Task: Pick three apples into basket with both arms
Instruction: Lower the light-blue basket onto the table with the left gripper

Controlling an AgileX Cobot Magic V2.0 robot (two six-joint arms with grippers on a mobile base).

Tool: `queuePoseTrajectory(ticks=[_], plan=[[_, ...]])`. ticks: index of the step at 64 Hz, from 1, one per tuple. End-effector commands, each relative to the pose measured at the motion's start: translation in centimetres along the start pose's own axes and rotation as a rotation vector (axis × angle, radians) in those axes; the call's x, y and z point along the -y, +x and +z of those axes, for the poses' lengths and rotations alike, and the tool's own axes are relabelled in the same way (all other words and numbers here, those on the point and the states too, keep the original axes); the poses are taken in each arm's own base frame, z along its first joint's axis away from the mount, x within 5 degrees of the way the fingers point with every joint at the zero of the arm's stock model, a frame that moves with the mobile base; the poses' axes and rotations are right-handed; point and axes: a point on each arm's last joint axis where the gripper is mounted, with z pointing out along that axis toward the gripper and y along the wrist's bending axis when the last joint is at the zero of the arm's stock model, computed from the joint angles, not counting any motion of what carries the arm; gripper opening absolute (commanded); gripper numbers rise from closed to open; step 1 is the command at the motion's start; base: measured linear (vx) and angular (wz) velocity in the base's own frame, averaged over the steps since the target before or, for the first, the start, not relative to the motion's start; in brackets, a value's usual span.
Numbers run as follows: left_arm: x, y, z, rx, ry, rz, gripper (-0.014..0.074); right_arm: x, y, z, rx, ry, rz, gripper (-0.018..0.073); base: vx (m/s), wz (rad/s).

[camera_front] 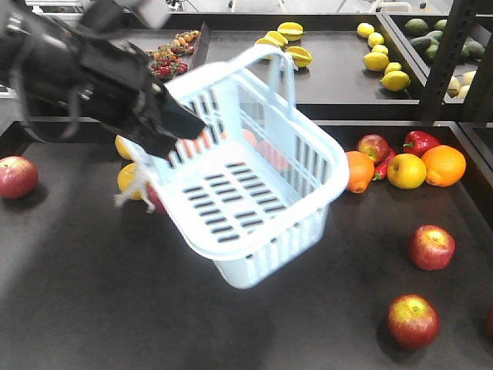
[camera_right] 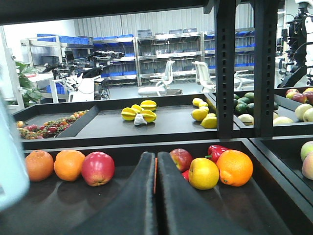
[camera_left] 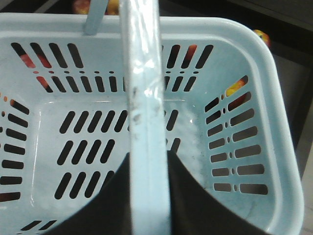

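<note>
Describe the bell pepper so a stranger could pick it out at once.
Look at the dark table, right of the tilted basket, where a fruit cluster sits at the rear edge. The pepper lies at the cluster's back, between an apple and the big orange. It alone is glossy red and lobed; its neighbours are mostly round.
</note>
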Motion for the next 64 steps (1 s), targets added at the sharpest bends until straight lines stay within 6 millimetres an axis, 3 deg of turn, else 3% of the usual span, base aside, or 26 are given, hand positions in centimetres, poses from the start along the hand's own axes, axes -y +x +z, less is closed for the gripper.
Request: queuePoseTrajectory(ticks=[1, 15, 30, 45, 64], plan=[[-0.1, -1.3, 0.5, 0.099, 0.025, 0.025, -0.0008, -0.1, -0.2, -0.1, 0.068, -0.008, -0.016, -0.0004, 0.00, 0.00], [-2.3, 0.4, 5.5, 0.022, 0.087, 0.052, -0.0008, -0.1, -0.2, -0.1, 0.068, -0.008, -0.016, -0.0004, 0.00, 0.00], [-3.7, 1.9, 9.2, -0.006, 0.147, 0.109, -0.0008, -0.1, -0.2, -0.1, 0.068, -0.008, -0.016, -0.0004, 0.00, 0.00], [-4.1, 2.4, 10.5, 0.005, 0.171, 0.228, -0.0008, -0.1, -0.2, -0.1, 0.068, -0.008, -0.016, -0.0004, 0.00, 0.00], [-4.6, 2.2, 10.7, 0.025, 0.122, 0.224, -0.0006, -0.1, -0.2, -0.1, 0.068, -0.008, -0.016, -0.0004, 0.00, 0.00]])
